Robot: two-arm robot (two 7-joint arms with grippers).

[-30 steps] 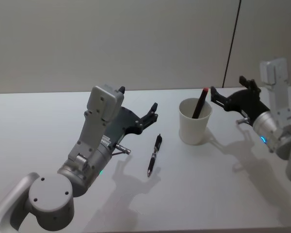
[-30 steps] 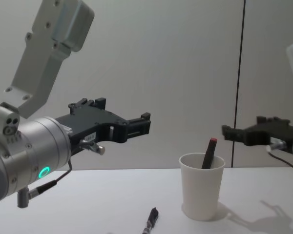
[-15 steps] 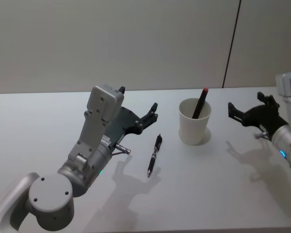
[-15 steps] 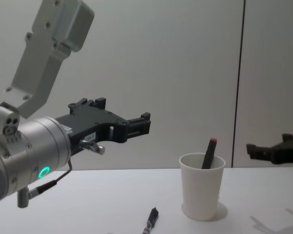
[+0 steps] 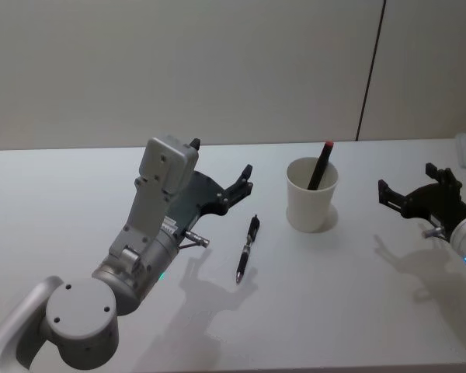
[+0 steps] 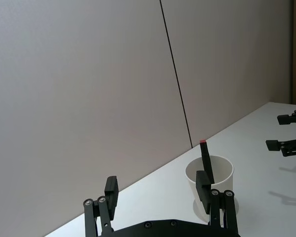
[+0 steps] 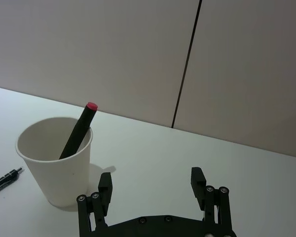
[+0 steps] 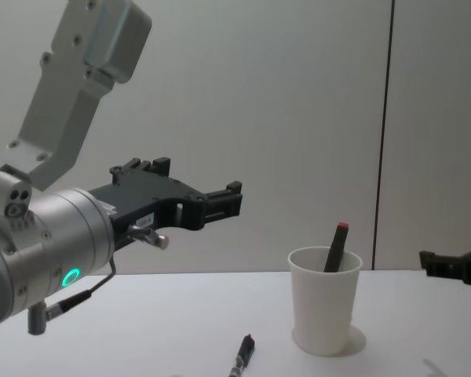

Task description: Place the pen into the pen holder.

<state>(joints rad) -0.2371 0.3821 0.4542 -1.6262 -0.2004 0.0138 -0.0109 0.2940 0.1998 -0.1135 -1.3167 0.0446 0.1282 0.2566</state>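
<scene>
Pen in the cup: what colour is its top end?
Red, on the black pen; clearest in the right wrist view.

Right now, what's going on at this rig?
A red-tipped pen stands leaning in the white paper cup pen holder. The right gripper, open and empty, has backed away to the cup's right over the last second. A second black pen lies on the table to the cup's left, near the left gripper, which hangs open above the table, holding nothing.
</scene>
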